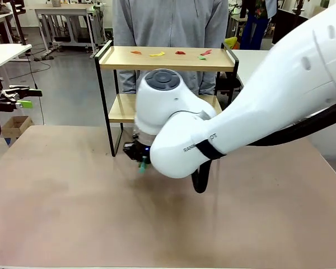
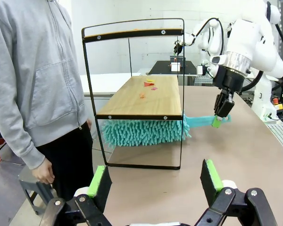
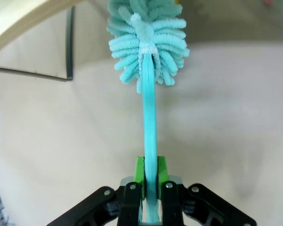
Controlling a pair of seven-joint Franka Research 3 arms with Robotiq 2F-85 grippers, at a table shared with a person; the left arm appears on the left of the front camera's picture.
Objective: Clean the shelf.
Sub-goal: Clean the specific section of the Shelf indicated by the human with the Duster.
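Note:
The shelf stands at the table's far side, in front of a person. Small coloured scraps lie on its top board, and more scraps lie on the lower board. My right gripper is shut on the thin handle of a teal fluffy duster. The duster head sits under the lower board, just over the tabletop, with the right gripper at the shelf's near side. My left gripper is open and holds nothing, off the table's left edge.
The person in a grey hoodie stands close behind the shelf, one hand hanging at the side. My bulky right arm covers the shelf's lower middle in the front view. The brown tabletop is bare in front.

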